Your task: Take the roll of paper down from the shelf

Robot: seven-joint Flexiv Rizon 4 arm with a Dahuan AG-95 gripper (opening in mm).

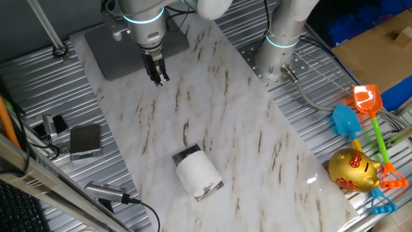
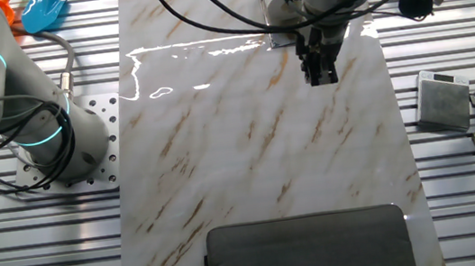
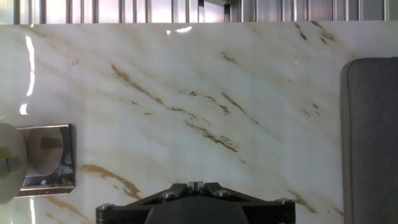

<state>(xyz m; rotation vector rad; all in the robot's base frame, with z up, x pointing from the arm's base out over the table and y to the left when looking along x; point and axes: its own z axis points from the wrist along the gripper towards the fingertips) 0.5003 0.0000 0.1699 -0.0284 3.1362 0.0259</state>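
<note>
One roll of paper (image 1: 198, 174) lies sideways on shelf (image 1: 187, 154).

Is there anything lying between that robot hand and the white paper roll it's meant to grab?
Nothing visible. The two-finger gripper hangs near the grey flat pad, and only bare marble tabletop stretches from it to the white toilet-paper roll on its small black, silver-rimmed shelf. The small grey box sits off to one side.

- A robotics lab bench: a marble-patterned surface (image 1: 257, 148) lies on ribbed aluminium plates (image 1: 322, 84).
- A robot arm base (image 1: 278, 48) is bolted to them.
- Cables (image 1: 138, 206), toy shovels (image 1: 368, 103) and a cardboard box (image 1: 380, 42) sit around.
</note>
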